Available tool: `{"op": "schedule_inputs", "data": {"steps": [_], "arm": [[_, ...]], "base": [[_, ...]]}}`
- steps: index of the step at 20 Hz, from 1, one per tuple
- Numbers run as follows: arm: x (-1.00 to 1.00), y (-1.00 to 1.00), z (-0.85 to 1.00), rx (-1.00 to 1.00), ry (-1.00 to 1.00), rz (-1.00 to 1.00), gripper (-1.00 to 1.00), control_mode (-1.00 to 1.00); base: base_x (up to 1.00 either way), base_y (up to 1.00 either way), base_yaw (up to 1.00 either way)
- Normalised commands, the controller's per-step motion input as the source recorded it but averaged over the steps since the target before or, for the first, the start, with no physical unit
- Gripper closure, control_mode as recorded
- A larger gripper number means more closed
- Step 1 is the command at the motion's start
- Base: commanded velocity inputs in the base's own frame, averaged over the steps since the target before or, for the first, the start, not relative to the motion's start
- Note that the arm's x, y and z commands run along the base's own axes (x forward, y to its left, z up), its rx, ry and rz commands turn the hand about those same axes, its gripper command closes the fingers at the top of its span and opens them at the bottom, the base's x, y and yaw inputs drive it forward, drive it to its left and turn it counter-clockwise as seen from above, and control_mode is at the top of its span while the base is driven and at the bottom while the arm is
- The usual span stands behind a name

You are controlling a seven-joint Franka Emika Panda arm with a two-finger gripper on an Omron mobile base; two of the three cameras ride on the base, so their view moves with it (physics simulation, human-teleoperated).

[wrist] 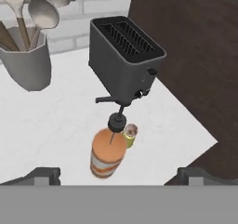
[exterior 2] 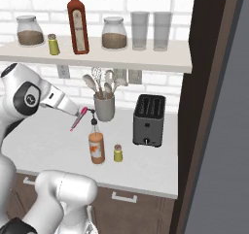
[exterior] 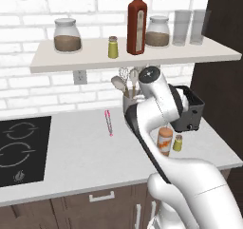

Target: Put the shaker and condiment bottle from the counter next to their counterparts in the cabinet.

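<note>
The condiment bottle (wrist: pixel 108 153) stands upright on the counter, orange-brown with a pale label and a thin dark spout. The tiny yellow-green shaker (wrist: pixel 130 135) sits right beside it, on the toaster's side. My gripper (wrist: pixel 120 175) hovers above and back from the bottle, open, with nothing between its fingertips (wrist: pixel 44 174). From the base, the bottle (exterior: pixel 165 140) (exterior 2: pixel 97 148) and shaker (exterior: pixel 178 143) (exterior 2: pixel 118 153) stand near the counter's front right. On the white shelf (exterior: pixel 85 59) (exterior 2: pixel 160 58) stand the red bottle (exterior: pixel 136 23) (exterior 2: pixel 78 24) and the twin shaker (exterior: pixel 113 47) (exterior 2: pixel 53 44).
A dark toaster (wrist: pixel 123 56) (exterior 2: pixel 149 120) stands just behind the bottle, a grey utensil holder (wrist: pixel 28 62) (exterior 2: pixel 104 107) to its left. A pink pen (exterior: pixel 108 122) lies mid-counter. Jars (exterior: pixel 67 34) and glasses (exterior 2: pixel 139 30) share the shelf. A stove (exterior: pixel 19 147) is at left, a dark wall (exterior 2: pixel 209 107) at right.
</note>
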Motion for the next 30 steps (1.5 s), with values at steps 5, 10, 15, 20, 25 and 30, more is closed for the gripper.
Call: {"op": "schedule_inputs", "data": {"steps": [5,10,15,20,25,30], "arm": [[-0.02,0.0,-0.16,0.0,-0.01,-0.13,-1.0,-1.0],[0.0,0.0,-0.09,0.0,-0.03,-0.13,-1.0,-1.0],[-0.09,0.05,-0.17,0.0,-0.09,-0.09,-1.0,-1.0],[-0.07,0.03,-0.2,0.0,-0.09,-0.09,-1.0,-1.0],[0.0,0.0,-0.21,0.0,-0.06,-0.11,-1.0,-1.0],[0.0,0.0,-0.2,-0.02,-0.02,-0.14,-1.0,-1.0]], "base": [[0.0,0.0,0.0],[0.0,0.0,0.0],[0.0,0.0,0.0],[0.0,0.0,0.0],[0.0,0.0,0.0],[0.0,0.0,0.0]]}}
